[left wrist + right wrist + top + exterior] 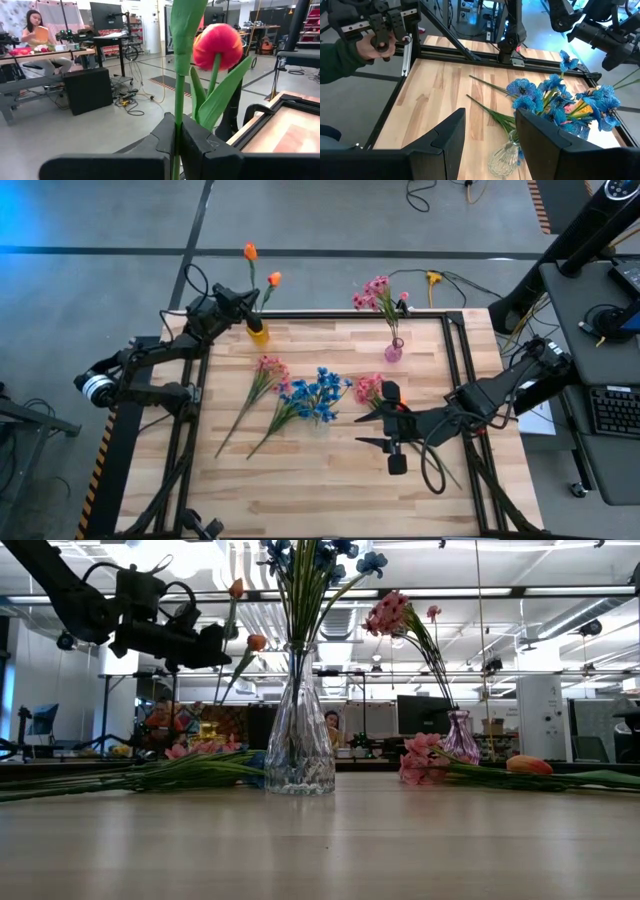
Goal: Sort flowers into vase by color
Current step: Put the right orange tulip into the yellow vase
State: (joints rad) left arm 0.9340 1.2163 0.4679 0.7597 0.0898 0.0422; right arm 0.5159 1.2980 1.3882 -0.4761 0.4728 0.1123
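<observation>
My left gripper (pixel 245 306) is at the far left of the table, above a small yellow vase (pixel 258 333), and is shut on an orange tulip's stalk. Its bud (pixel 250 252) stands higher than a second tulip bud (pixel 273 278). A purple vase (pixel 394 352) holds pink sprays (pixel 377 294). A clear glass vase (pixel 298 750) holds blue blossoms (pixel 320 552). More blue blossoms (pixel 312 397) and pink sprays (pixel 268 368) (pixel 369 388) lie flat on the table. My right gripper (pixel 378 420) hovers open near the right pink spray, pointing left. My left gripper pinches the thin green stalk (pixel 178 131) of the taller tulip between its two fingers, well below the bud. The fingers lie level, across the upright stalk. The stalk runs down toward the yellow vase; its lower end is hidden by the gripper.
A black metal frame (pixel 455 360) borders the tabletop. An orange tulip (pixel 528 765) lies on the table at the right in the low view. A person's hand (pixel 370 46) holds a controller beyond the table's near edge. Bare wood lies along the near edge (pixel 320 500).
</observation>
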